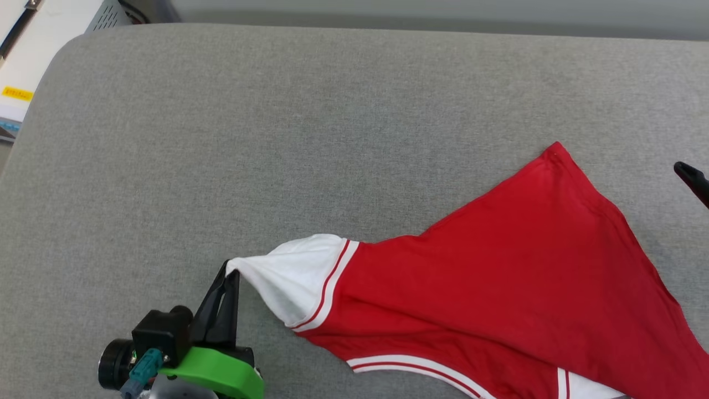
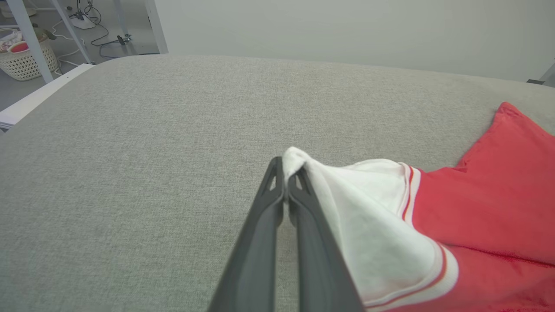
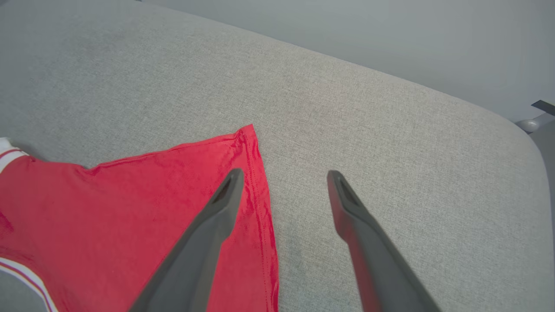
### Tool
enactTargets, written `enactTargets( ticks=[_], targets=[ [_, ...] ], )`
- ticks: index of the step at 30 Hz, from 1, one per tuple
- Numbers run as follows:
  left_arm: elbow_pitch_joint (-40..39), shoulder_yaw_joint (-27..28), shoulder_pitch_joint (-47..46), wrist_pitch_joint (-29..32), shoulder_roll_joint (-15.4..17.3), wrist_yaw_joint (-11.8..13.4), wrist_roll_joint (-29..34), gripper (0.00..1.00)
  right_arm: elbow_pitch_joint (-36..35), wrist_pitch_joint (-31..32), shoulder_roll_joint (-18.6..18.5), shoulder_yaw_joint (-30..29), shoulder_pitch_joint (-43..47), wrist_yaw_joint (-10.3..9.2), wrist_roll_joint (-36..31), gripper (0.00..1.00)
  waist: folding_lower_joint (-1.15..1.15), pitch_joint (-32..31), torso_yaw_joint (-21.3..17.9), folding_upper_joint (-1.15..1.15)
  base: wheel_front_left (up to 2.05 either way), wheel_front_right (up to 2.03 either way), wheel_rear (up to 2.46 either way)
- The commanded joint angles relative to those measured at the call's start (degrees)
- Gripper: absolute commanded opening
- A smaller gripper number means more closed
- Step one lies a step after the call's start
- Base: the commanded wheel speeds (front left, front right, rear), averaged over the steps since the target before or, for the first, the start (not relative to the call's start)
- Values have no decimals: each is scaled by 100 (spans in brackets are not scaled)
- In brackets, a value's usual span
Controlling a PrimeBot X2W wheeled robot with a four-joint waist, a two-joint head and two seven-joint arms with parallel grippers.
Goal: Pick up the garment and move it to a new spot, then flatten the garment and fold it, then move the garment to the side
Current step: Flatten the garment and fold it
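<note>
Left pincer (image 2: 286, 173) clamps tip of white sleeve (image 2: 368, 216) on red garment (image 2: 485, 216), lying rt of it on grey fabric worktop (image 2: 130, 173).

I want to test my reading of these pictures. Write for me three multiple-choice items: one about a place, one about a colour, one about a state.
1. Where does the left claw grip the garment?
A) red hem
B) white sleeve
C) collar

2. What colour is the padded surface under it?
A) blue
B) brown
C) grey

3. How does the right claw stand?
A) open, gripping nothing
B) shut on red cloth
C) shut, empty

Key: 1 B, the sleeve's tip sits between its closed jaws; 2 C, grey fabric lies all around; 3 A, its jaws stand wide apart.
</note>
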Motion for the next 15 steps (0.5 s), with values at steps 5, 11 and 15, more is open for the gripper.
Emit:
enactTargets(
  ticks=[5, 11, 15],
  targets=[
    [-35, -134, -440, 7, -97, -112, 150, 0, 632, 913, 84, 881, -1256, -4, -159, 100, 0, 492, 380, 0, 0, 0, 0],
    [-36, -250, -743, -43, -211, -187, 243, 0, 1486, 1453, 278, 1739, -2235, -4, -358, 100, 0, 800, 616, 0, 0, 0, 0],
    [-2, -321, -907, -84, -295, -249, 277, 0, 2110, 1422, 434, 2066, -2620, -4, -461, 100, 0, 996, 753, 0, 0, 0, 0]
  ],
)
